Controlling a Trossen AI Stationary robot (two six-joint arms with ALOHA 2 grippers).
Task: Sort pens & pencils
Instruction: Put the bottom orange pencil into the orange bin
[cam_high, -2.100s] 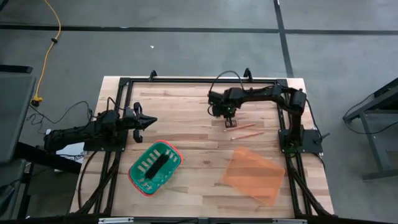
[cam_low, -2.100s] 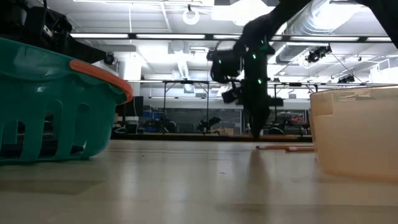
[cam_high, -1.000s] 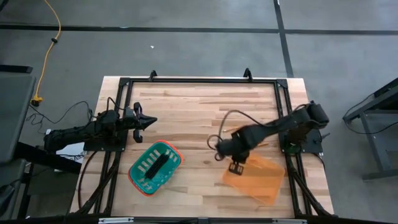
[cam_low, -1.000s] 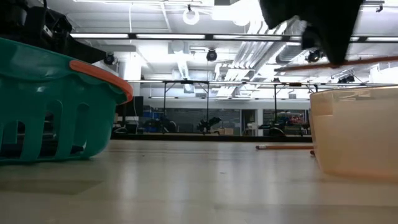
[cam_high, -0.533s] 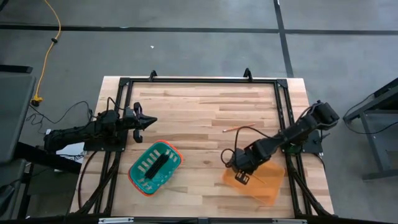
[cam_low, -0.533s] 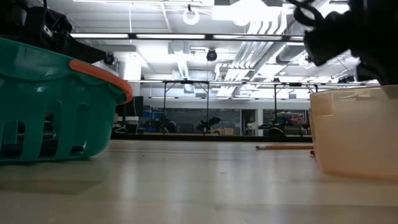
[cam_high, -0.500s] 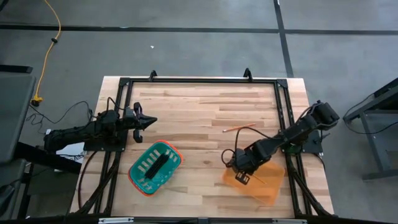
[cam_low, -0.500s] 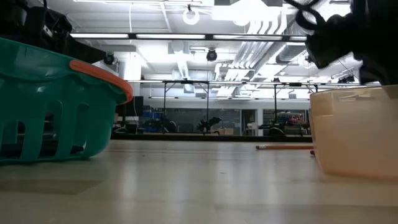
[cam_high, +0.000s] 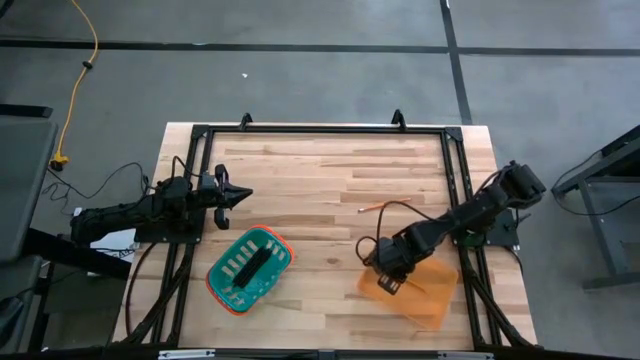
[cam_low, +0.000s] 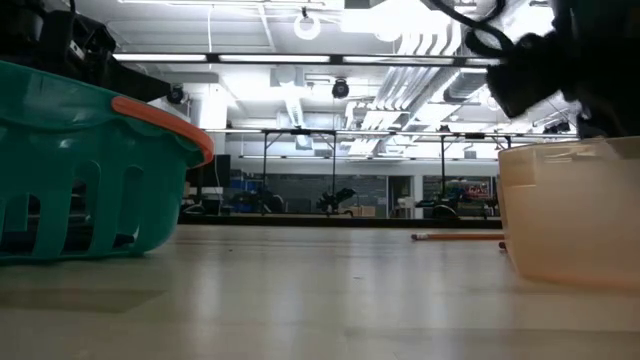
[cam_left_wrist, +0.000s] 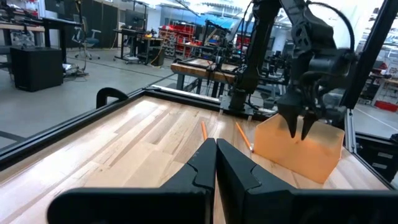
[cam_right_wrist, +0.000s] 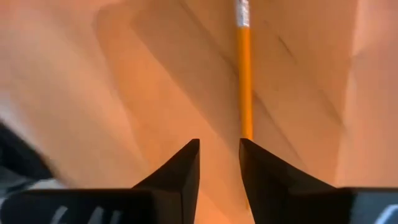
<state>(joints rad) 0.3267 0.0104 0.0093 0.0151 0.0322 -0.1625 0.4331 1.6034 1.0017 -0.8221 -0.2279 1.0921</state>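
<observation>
Table (cam_high: 300, 190) | my right gripper (cam_high: 387, 284) over bin (cam_high: 430, 300), fingers now parted, pencil (cam_right_wrist: 244, 74) just dropped in (two pencils (cam_left_wrist: 224, 133) remain out) | pens (cam_high: 250, 264) in basket (cam_high: 225, 295) | left gripper (cam_high: 238, 194) closed, parked.

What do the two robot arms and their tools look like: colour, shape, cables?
Both arms are dark, nearly black, and built of jointed segments. The left tool ends in two tapered black fingers with smooth flat inner faces. The right tool has the same wedge-shaped black fingers. Thin black cables loop loosely along the right arm. No markings are readable.
</observation>
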